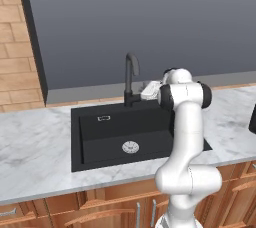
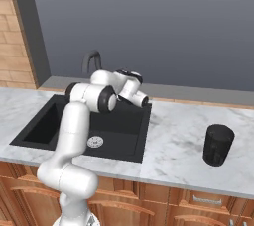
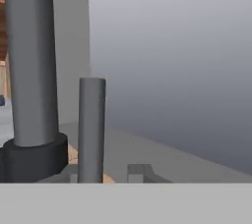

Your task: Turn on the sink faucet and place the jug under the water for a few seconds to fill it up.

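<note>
The black sink [image 1: 100, 137] [image 2: 44, 126] is set into the marble counter. At its back edge stands the dark gooseneck faucet [image 1: 131, 74] [image 2: 92, 60]. My gripper [image 1: 148, 91] is at the faucet's base, on its right side. In the hand view the thick spout column [image 3: 30, 56] rises at the left, and the thin grey lever [image 3: 92, 125] stands between my fingertips, the gripper [image 3: 106, 173] still open around it. The matte black jug [image 2: 218, 144] [image 1: 253, 118] stands upright on the counter, well to the right of the sink. I see no water at the spout.
A grey wall panel runs behind the counter, with a brick wall [image 1: 15, 47] at the left. Wooden cabinet fronts [image 2: 198, 200] lie below the counter edge. My arm's elbow [image 1: 187, 94] hangs over the sink's right half.
</note>
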Robot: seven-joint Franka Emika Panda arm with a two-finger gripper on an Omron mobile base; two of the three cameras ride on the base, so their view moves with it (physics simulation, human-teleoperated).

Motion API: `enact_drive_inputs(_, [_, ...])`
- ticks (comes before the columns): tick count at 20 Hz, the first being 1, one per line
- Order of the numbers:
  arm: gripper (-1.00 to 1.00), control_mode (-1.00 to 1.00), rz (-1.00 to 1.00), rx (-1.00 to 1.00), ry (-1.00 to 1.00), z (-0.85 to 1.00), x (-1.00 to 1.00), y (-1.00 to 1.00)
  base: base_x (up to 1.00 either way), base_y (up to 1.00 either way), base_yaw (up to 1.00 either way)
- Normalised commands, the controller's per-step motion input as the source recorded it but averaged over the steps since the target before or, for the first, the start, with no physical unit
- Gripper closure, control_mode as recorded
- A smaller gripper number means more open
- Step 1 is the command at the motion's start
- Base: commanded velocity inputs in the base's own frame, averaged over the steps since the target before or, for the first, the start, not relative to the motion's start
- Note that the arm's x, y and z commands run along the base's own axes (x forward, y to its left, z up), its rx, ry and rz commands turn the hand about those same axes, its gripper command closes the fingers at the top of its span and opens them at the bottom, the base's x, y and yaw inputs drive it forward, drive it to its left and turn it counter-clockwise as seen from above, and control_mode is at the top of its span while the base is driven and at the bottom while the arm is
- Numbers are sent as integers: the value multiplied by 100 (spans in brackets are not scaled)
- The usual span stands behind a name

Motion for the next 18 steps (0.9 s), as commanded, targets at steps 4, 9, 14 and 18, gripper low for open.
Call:
enact_drive_inputs(4, [100, -100, -28, 8, 12, 0, 6, -47, 0, 0, 0])
enact_drive_inputs(9, [100, -100, -21, 19, 19, 0, 3, -97, 0, 0, 0])
enact_drive_inputs(14, [100, -100, -19, 29, 28, -5, 7, -100, 0, 0, 0])
enact_drive_inputs(18, [100, -100, -18, 31, 29, -7, 7, -100, 0, 0, 0])
